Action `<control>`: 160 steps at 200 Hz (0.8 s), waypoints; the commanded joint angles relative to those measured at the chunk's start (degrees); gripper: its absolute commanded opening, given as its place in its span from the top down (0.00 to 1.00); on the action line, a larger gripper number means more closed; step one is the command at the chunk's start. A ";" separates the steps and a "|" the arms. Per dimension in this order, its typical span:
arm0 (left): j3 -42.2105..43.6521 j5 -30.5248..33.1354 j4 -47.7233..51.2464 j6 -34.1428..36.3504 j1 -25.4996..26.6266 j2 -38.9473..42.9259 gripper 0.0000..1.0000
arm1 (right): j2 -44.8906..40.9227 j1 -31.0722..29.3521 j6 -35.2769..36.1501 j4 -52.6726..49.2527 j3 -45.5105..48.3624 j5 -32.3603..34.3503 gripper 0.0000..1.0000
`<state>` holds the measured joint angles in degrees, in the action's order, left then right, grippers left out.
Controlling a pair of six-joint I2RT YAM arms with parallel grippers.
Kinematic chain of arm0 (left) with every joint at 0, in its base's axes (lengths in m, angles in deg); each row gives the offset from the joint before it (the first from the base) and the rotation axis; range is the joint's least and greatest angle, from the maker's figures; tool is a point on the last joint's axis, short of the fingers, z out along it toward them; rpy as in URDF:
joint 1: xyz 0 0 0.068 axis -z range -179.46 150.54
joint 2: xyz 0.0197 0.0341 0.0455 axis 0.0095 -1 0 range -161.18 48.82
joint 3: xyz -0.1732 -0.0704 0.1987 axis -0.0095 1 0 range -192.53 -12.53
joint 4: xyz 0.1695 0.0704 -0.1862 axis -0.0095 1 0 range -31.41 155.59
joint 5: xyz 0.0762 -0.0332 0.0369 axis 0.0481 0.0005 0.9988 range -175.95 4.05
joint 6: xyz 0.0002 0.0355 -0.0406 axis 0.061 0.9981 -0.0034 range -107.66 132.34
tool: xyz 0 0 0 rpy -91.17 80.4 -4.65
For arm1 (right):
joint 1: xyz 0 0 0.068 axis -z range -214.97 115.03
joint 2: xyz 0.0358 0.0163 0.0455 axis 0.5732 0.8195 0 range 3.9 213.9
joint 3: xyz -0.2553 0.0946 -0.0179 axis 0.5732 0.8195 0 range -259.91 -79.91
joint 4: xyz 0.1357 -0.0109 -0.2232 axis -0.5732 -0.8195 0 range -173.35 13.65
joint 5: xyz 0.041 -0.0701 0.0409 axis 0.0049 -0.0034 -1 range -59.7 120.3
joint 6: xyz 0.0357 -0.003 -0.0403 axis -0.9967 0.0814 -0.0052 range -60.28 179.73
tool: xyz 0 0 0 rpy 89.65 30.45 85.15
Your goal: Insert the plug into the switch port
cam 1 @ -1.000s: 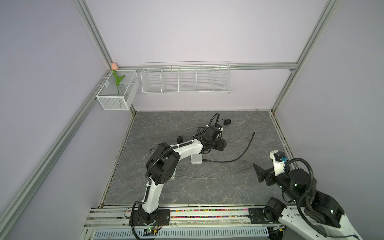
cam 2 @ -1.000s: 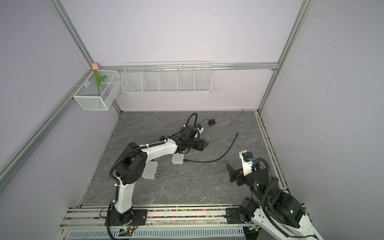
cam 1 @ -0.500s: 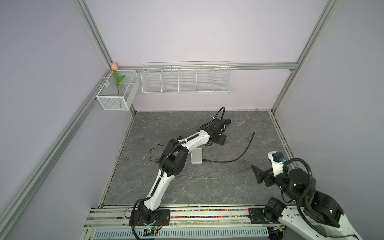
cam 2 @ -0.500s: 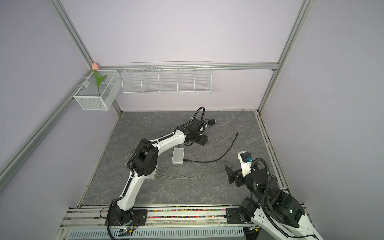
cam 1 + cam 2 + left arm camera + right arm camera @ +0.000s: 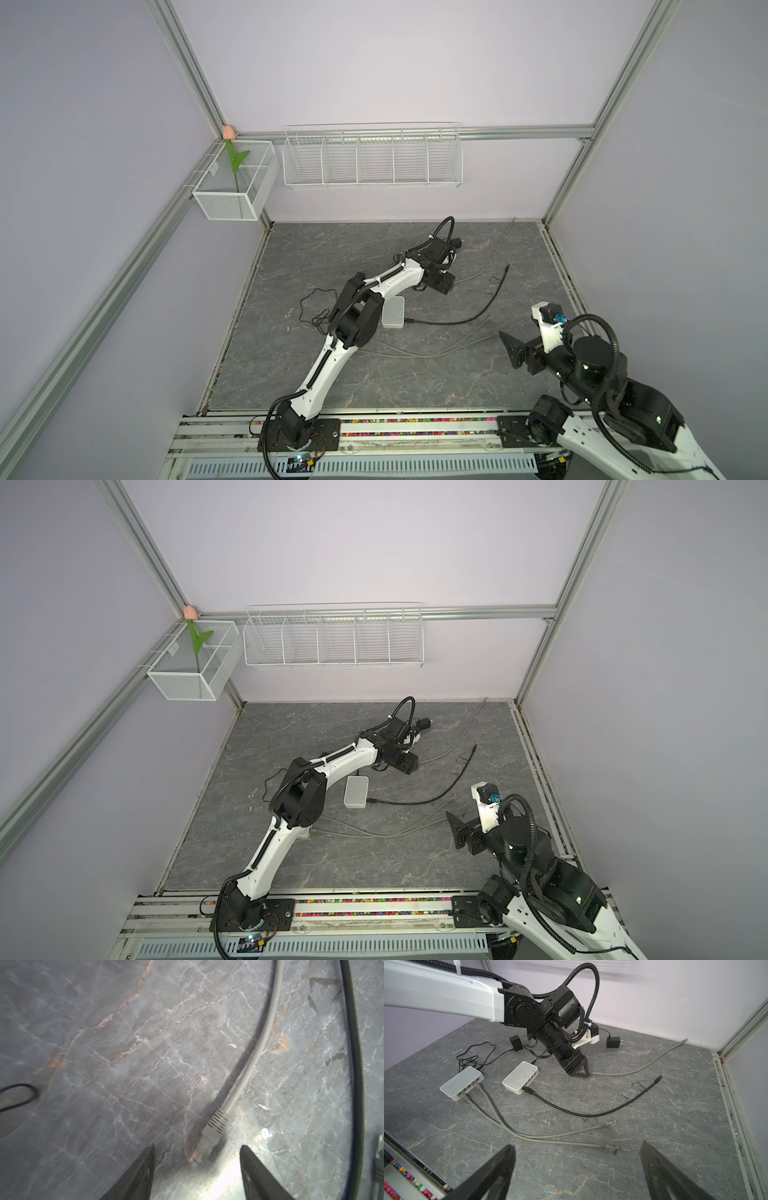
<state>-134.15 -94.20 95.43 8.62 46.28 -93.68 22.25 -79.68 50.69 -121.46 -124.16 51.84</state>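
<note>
On the marble tabletop (image 5: 415, 386), the plug (image 5: 207, 1136) is framed, ungripped, by the parted jaws of the left gripper (image 5: 197, 1145); near right, the right gripper (image 5: 577, 1145) is held wide open.

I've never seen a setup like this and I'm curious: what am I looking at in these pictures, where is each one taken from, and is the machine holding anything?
You see a left robot arm and a right robot arm mounted at a table's edge, each ending in a two-fingered gripper. Two pictures look down from overhead; the other two come from cameras on the arms' wrists. On the grey tabletop lie a white switch with grey cables plugged in and a white switch with a black cable. The left gripper straddles the plug of a loose grey cable with open jaws, not gripping it. The right gripper is open and empty, so nothing is held.
</note>
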 commanded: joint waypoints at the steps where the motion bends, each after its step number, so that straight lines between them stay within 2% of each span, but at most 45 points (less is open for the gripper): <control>1: -3.54 -2.24 4.64 1.27 -0.21 -2.35 0.40 | 0.63 -0.11 -1.52 1.84 0.74 -0.51 0.03; 34: -2.05 -1.61 4.69 0.89 -0.12 -2.16 0.43 | 0.32 -0.11 -1.59 1.95 0.83 -0.53 0.03; 71: -3.15 1.90 7.04 2.39 1.00 -2.96 0.53 | 0.63 -0.07 -1.56 2.01 0.92 -0.71 0.03; 160: -2.96 3.55 9.96 4.58 2.76 -3.69 0.86 | 0.45 -0.04 -1.45 2.21 1.06 -0.62 0.03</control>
<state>-137.45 -90.82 100.76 11.76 48.38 -95.12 22.66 -79.68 50.69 -121.43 -124.13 51.64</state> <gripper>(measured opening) 0.180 0.970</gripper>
